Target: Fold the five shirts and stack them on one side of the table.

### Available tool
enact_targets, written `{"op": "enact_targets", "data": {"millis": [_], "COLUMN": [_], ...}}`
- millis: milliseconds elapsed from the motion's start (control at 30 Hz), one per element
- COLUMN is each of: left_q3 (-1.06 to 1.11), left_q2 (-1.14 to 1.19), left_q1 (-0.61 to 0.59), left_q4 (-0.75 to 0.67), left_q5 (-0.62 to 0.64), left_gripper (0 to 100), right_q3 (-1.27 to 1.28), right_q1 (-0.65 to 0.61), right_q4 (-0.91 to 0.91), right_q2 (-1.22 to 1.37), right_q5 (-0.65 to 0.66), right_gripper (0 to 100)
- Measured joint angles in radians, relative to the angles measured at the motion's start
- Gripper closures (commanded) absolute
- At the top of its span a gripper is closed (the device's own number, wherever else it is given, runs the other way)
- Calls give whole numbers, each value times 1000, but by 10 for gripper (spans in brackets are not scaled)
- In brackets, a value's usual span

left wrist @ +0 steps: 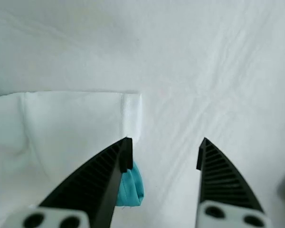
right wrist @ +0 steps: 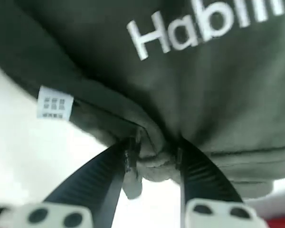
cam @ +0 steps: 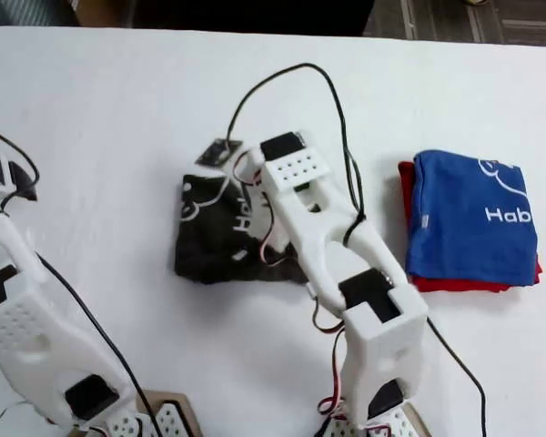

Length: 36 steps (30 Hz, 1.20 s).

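A: The right end effector (right wrist: pixel 154 159) was clamped on a bunched edge of the black shirt (cam: pixel 214 237), which lay part-folded near the middle of the desk (cam: pixel 118 109). What did the step ask for?

B: I judged it a carry to the stack. The blue shirt (cam: pixel 469 218) sat folded on the red shirt (cam: pixel 464 285) toward the desk's right edge. With one pinch on a thick fold, the rest would likely sag or open, so a low, slow move toward that edge looked wiser than a swing.

A: And the left end effector (left wrist: pixel 164 156)?

B: Its jaws stood apart, holding nothing, above the white shirt (left wrist: pixel 61 128) toward the left edge, with a bit of teal cloth (left wrist: pixel 132 187) showing just beside the hem. It might have steadied the black shirt's free side, if it could reach.

A: The risk?

B: Landing askew and knocking the blue shirt off square. Letting go only once the shirt lay flat seemed best.
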Motion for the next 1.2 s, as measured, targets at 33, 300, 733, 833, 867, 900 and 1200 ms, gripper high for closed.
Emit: {"op": "enact_targets", "data": {"millis": [33,300,733,833,867,900,1200], "left_q3": [0,0,0,0,0,0,0], "left_q2": [0,0,0,0,0,0,0], "left_q1": [0,0,0,0,0,0,0], "left_q4": [-3,-8,-8,-8,-8,-8,-8], "left_q5": [0,0,0,0,0,0,0], "left_gripper": [755,755,755,755,755,755,755], "right_q3": [0,14,21,21,21,21,21], "right_q1": [0,-9,160,219,230,238,238], "right_q4": [23,58,-245,-275,-281,-284,-285], "right_q2": [0,-41,-135,-77,-55,-37,3], "right_q5": [23,66,69,68,68,68,69], "right_gripper": [847,847,847,847,847,847,847]}}
